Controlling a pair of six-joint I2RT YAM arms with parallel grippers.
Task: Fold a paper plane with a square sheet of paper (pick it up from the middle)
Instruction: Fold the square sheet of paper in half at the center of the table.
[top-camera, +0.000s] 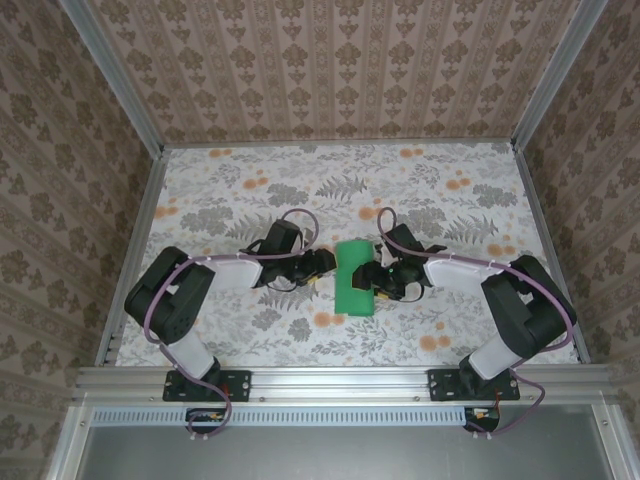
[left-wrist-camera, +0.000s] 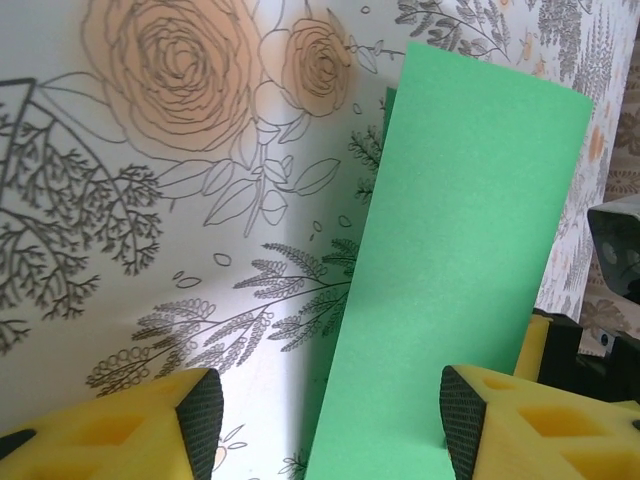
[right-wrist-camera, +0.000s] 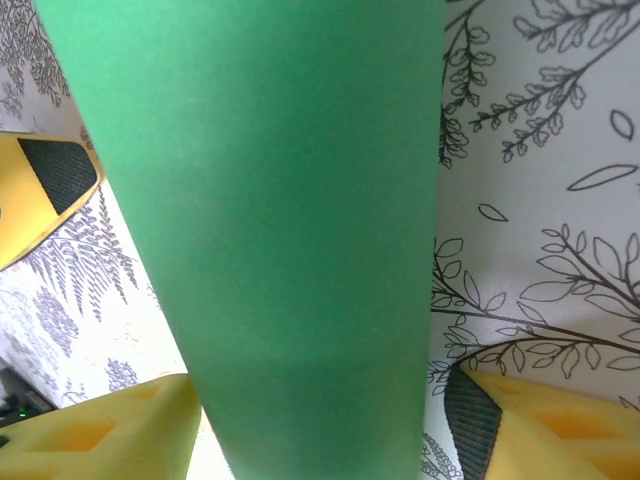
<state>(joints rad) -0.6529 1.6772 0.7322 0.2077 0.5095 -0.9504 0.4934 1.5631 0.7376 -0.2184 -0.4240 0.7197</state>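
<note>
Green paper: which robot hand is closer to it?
Right. The right gripper straddles the green paper at its right edge; the left gripper hovers just beside its left edge.

Built as a matched pair, left arm and right arm, each from glossy black joint housings joined by white tubular links and seated on a black base plate at the near edge. Routed externally along each arm with a slim purple-grey cable that loops free at the wrist and trails below the base. Fitted at the left gripper and right gripper with blocky yellow fingers, moulded with square recesses and faced on the inner side with black, finely textured pads.
</note>
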